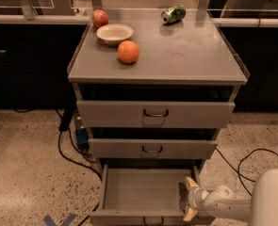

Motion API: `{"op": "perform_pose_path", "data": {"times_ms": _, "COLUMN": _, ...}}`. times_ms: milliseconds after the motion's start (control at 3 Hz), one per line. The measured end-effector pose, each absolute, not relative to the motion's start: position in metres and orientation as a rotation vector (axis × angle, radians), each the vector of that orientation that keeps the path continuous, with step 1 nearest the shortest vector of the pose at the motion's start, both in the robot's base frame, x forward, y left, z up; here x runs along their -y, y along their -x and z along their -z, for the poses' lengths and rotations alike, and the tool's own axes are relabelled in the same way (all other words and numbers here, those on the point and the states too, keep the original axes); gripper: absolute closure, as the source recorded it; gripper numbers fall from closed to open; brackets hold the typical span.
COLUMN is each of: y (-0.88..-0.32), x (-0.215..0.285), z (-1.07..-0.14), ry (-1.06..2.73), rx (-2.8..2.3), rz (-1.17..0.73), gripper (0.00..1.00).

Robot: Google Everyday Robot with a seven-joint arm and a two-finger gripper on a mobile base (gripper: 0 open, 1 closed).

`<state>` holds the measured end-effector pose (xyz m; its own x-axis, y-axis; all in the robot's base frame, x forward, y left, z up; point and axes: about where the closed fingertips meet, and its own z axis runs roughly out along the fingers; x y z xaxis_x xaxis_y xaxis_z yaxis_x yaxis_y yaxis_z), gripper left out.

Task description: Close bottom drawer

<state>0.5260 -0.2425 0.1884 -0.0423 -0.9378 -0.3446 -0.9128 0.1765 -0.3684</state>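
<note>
Bottom drawer [141, 194]: one, pulled open at 6 o'clock of cabinet [157, 69]. Gripper [189, 199]: fingers spread, at the drawer's 4 o'clock corner. Three drawers in all. On top: one bowl [114, 33], one orange [128, 52], one apple [100, 18], one can [173, 14].

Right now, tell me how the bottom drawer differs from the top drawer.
The bottom drawer is pulled far out, tray showing; the top drawer sticks out only slightly. The bottom drawer's front is narrower than the top drawer's. The tool sits at the bottom drawer's right front corner, far from the top drawer. Both are grey.
</note>
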Motion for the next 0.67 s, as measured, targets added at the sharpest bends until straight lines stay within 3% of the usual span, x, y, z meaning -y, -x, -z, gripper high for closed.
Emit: {"op": "perform_pose_path", "data": {"times_ms": 667, "y": -0.5405, "x": 0.2434, "z": -0.1901, "ry": 1.724, "rx": -1.916, "rz": 0.106, "gripper": 0.00}}
